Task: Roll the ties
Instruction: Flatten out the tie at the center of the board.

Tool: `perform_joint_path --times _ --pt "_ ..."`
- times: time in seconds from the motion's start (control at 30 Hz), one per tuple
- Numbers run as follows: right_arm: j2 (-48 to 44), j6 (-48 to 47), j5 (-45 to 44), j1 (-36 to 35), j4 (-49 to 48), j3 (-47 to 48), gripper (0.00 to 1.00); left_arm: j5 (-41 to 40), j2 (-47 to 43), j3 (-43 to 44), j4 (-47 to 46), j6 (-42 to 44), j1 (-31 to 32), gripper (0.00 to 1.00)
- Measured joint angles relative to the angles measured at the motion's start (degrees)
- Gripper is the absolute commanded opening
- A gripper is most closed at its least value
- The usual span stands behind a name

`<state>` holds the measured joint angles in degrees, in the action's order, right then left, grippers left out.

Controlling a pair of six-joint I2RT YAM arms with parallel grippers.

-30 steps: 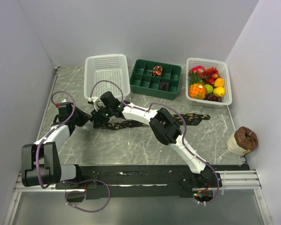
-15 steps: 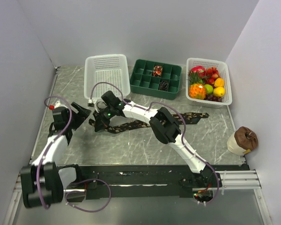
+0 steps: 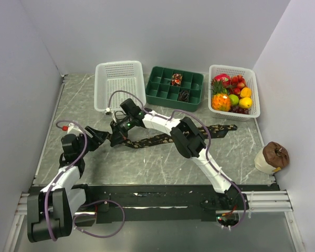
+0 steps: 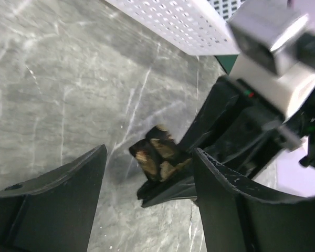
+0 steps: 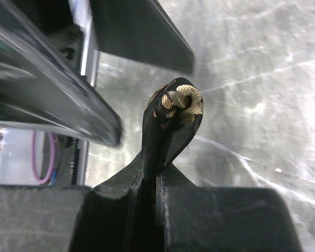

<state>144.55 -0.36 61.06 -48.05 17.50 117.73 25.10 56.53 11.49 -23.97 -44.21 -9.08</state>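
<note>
So the left arm (image 3: pixel 68 173) has barely moved since a second ago, and the left gripper (image 3: pixel 96 137) has let go, jaws wide, holding nothing. The right gripper (image 5: pixel 149 178) is now pinched on the folded end of the tie (image 3: pixel 157 139), which runs right across mid-frame. Upper right, the basket (image 3: pixel 236 116) holds fruit (image 3: pixel 232 97); the green tray (image 3: pixel 160 86) holds a reddish coil (image 3: pixel 176 79) and a dark coil (image 3: pixel 184 95).
</note>
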Motion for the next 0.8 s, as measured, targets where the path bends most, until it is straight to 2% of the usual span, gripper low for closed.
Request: perform_joint_path --times 0.07,0.17,0.5,0.63,0.7,0.77,0.8 --pt "-0.4 0.1 1.2 0.1 -0.2 0.0 0.03 0.8 0.4 -1.6 -2.8 -0.7 0.0 0.68" --pt "-0.9 0.3 2.9 0.1 -0.8 -0.1 0.03 1.2 1.1 -2.7 -6.4 -1.7 0.0 0.57" --pt "-1.1 1.1 5.8 0.1 -1.6 -0.1 0.04 1.6 5.1 -2.8 -16.1 -3.6 0.0 0.46" --pt "-1.1 1.7 6.1 0.1 -1.6 -0.1 0.04 2.4 7.9 -2.8 -18.9 -3.7 0.0 0.52" --pt "-1.1 2.1 6.1 0.3 -1.7 -0.1 0.04 2.5 8.6 -2.9 -19.5 -3.7 0.0 0.68" --pt "-1.1 2.5 6.1 0.4 -2.0 -0.1 0.04 2.6 8.6 -3.0 -19.6 -3.7 0.0 0.77" --pt "-1.1 2.7 6.3 0.4 -2.4 -0.1 0.04 2.6 8.5 -3.2 -19.8 -3.8 0.0 0.77"
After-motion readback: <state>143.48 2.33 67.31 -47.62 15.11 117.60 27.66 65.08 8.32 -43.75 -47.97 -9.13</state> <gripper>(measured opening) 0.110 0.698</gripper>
